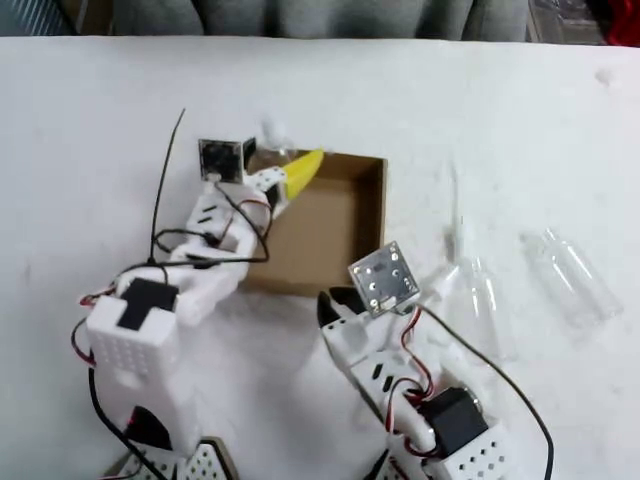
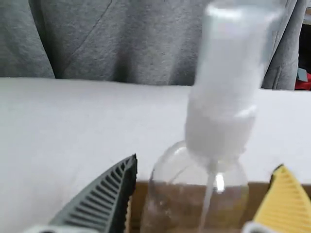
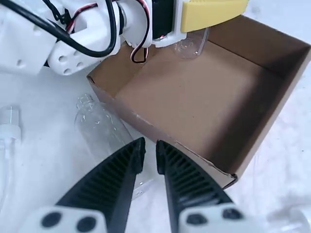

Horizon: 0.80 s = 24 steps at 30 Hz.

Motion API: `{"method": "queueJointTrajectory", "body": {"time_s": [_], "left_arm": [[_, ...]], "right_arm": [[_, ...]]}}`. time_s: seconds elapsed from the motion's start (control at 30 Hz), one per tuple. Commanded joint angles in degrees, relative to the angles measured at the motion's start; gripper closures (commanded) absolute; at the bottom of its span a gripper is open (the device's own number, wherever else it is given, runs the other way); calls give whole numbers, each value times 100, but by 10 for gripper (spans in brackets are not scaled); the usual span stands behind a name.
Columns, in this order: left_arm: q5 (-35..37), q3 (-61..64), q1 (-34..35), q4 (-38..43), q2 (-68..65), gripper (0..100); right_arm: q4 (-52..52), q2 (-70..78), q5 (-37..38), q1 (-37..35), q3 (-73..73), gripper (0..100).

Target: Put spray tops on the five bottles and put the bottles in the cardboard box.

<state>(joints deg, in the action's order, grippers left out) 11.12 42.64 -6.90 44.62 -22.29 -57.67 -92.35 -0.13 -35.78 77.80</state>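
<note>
A robotics lab or hobby workbench was suggested: a left arm (image 1: 140, 320) and right arm (image 1: 380, 370) of white printed parts, with exposed wiring (image 1: 240, 215), were mounted at a white-covered table (image 1: 100, 100).

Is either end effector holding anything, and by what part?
Left end effector straddles the body of the spray-topped bottle; firm contact cannot be told. Right end effector holds nothing.

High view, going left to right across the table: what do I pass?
left arm's base → box → nearer bottle → rightmost bottle
</note>
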Motion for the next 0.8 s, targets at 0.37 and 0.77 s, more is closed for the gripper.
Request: {"method": "queueJointTrajectory", "body": {"time_s": [0.37, 0.77], "left_arm": [[220, 589, 40, -1213, 1895, 615], [220, 1582, 48, -3938, 4453, 615]], "right_arm": [[242, -57, 9, 13, -35, 982], [207, -57, 9, 13, -35, 982]]}}
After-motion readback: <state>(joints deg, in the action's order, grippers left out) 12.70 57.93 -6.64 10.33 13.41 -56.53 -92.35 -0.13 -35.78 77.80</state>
